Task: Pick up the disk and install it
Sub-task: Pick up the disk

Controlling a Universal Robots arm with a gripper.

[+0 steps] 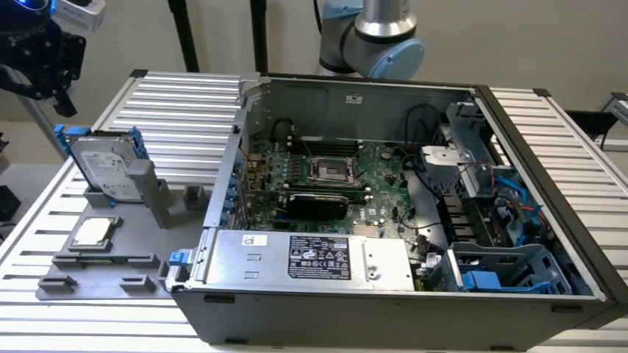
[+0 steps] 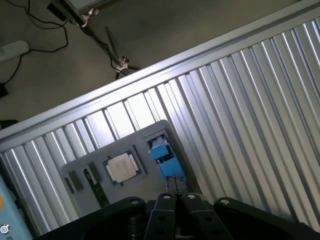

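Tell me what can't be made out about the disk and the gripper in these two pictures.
- Disk, exterior view: foot hidden in the grey holder; label print too small.
- Disk, wrist view: seen edge-on, label face hidden.
- Gripper, exterior view: partly cut off by the upper left corner.

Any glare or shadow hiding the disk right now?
Exterior view: the disk is evenly lit, no shadow across it. Wrist view: glare flares on the table slats next to the grey holder, but the disk's blue frame lies clear of it.
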